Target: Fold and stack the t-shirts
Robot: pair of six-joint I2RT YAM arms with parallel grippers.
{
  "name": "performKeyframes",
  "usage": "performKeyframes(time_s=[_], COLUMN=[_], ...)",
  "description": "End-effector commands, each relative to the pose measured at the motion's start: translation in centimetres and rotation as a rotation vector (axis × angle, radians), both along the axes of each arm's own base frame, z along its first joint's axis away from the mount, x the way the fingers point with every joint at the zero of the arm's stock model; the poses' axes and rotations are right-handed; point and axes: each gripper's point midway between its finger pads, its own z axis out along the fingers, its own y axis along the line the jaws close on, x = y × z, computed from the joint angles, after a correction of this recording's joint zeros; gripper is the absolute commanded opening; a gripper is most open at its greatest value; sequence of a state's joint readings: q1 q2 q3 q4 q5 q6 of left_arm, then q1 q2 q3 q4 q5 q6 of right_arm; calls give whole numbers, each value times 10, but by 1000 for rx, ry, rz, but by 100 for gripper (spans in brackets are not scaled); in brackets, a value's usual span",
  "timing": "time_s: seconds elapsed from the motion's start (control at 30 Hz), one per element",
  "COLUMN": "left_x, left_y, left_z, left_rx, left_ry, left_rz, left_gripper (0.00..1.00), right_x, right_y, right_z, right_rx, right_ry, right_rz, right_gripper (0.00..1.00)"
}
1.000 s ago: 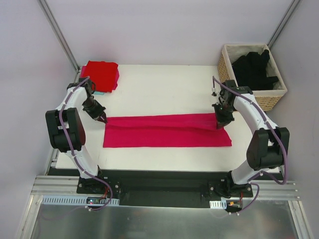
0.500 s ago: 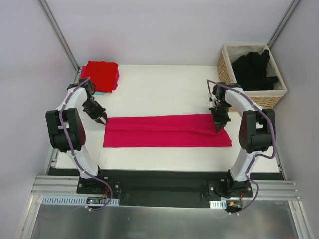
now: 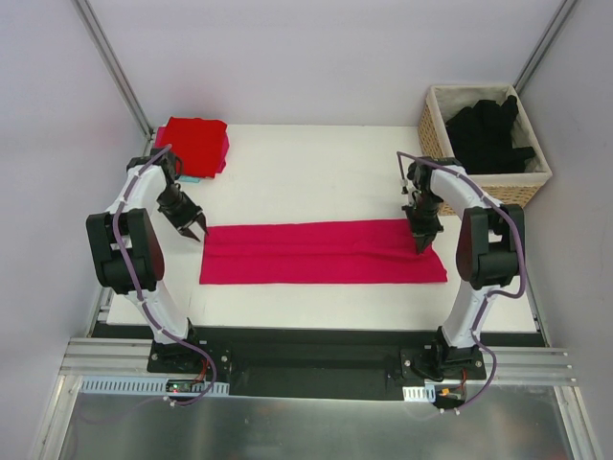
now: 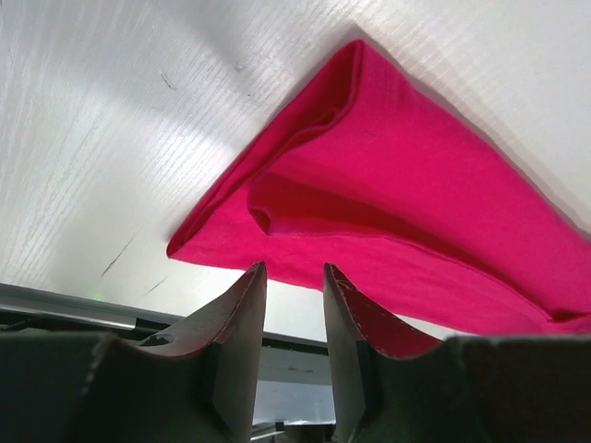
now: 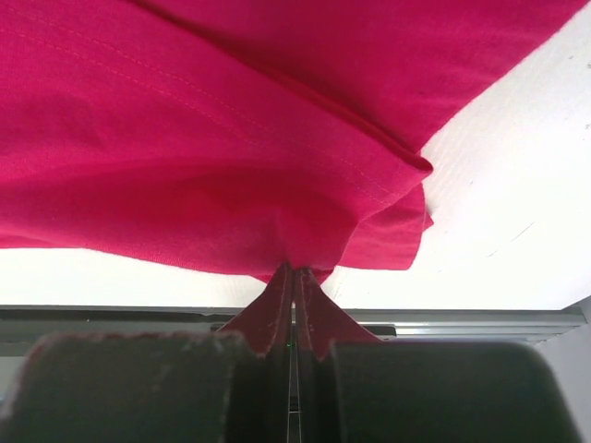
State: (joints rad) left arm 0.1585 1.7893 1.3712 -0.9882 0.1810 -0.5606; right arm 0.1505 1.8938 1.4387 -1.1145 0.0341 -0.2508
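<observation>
A magenta-pink t-shirt (image 3: 321,252) lies folded into a long strip across the middle of the table (image 3: 306,177). My left gripper (image 3: 196,232) hovers just off the strip's left end, open, with nothing between its fingers; the wrist view has the shirt's folded corner (image 4: 397,203) beyond the left gripper (image 4: 294,272). My right gripper (image 3: 422,244) is shut on the strip's right end, and in its own view the cloth (image 5: 231,138) bunches where the right gripper (image 5: 294,272) pinches it. A folded red t-shirt (image 3: 196,144) sits at the back left. Black t-shirts (image 3: 488,134) fill the basket.
The wicker basket (image 3: 532,182) stands at the table's back right corner, close behind the right arm. A small light-blue item (image 3: 190,178) peeks out beside the red shirt. Slanted metal frame posts (image 3: 110,62) rise at both back corners.
The left gripper's jaws have opened and let go of the shirt's left end, backing slightly away. The right arm's elbow has swung inward while its gripper stays shut on the right end.
</observation>
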Motion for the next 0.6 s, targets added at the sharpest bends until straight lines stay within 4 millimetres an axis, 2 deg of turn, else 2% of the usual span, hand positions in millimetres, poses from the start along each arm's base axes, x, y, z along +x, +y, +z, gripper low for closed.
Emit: performKeyframes(time_s=[0.0,0.07,0.1,0.2,0.33,0.43,0.53,0.57], left_x=[8,9,9,16,36,46,48,49], left_y=[-3,-4,-4,0,9,13,8,6], left_z=[26,28,29,41,76,98,108,109], left_rx=[-29,-30,-29,-7,44,32,-13,-31], left_ry=[-59,-65,-70,-121,-260,-327,-356,-360], left_rz=[2,6,7,1,-29,-17,5,6], left_gripper=[29,29,29,29,34,35,35,35], right_x=[-13,-18,-20,-24,-18,-23,-19,-9], right_y=[1,1,1,1,-2,-11,-23,-25], right_z=[10,8,7,10,38,51,58,60], right_rx=[17,14,11,6,0,-46,-87,-87], right_ry=[14,26,32,24,-100,-106,-131,-166], right_rz=[-19,-25,-38,-67,-100,-97,-97,-106], right_gripper=[1,3,12,27,33,36,36,36])
